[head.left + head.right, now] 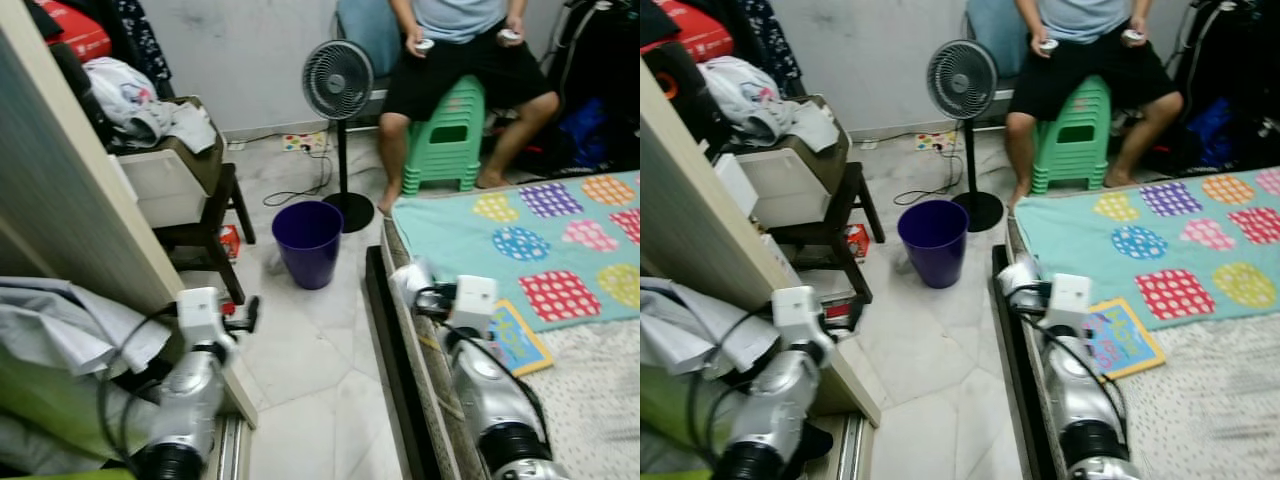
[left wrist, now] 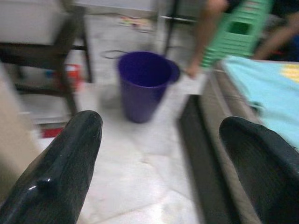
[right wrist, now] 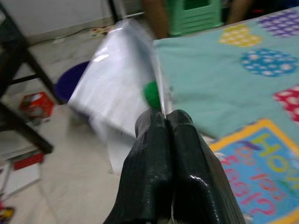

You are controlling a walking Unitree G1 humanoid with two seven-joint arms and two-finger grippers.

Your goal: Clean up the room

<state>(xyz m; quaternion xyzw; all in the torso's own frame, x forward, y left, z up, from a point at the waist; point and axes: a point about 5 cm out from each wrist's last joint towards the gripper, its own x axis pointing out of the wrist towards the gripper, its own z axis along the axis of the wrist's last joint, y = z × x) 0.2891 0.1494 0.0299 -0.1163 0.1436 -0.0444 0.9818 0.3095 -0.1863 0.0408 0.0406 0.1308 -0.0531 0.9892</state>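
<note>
room: bedroom with white tile floor [image 1: 310, 370], bed [image 1: 590, 380] on right, a person on a green stool [image 1: 445, 140] behind.
right tool [image 3: 163, 116]: fingers pressed together on a thin plastic bag [image 3: 117, 88], over the bed edge.
left tool [image 2: 159, 154]: fingers wide, holding nothing.
bin [image 1: 307, 243]: ahead on floor, well apart from the bag.
risk: i think the slippery bag may slide out, or miss the bin if let go too soon.

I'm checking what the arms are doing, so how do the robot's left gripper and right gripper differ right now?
The left gripper is open and empty, while the right gripper is shut on a plastic wrapper. The left gripper hangs over the floor near the wardrobe, pointing toward the purple bin; the right gripper is at the edge of the bed. Both have black fingers.
</note>
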